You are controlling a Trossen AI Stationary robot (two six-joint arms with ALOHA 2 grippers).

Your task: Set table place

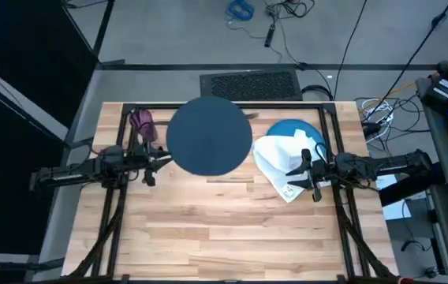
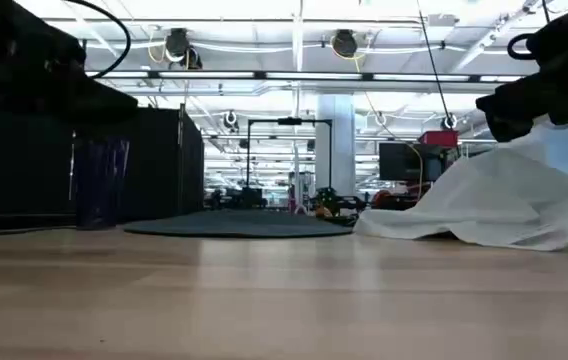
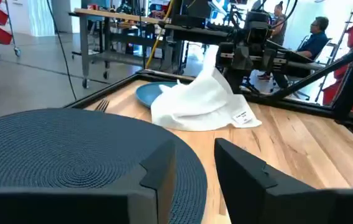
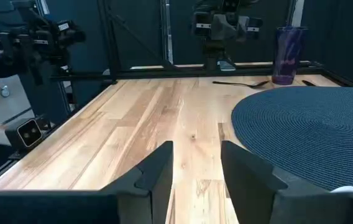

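i can't read any text here. the white napkin (image 3: 201, 102) carries a small white tag (image 3: 243, 117) with dark print on it, seen from the left wrist camera, but the marks are too small for me to make out. the same tag (image 1: 289, 192) shows from above at the napkin's near corner, equally unreadable. i find no other labels, brands, numbers or signs that i can read.

Dark blue woven mat (image 1: 208, 135); white napkin (image 1: 281, 163); purple cup (image 1: 141, 121).
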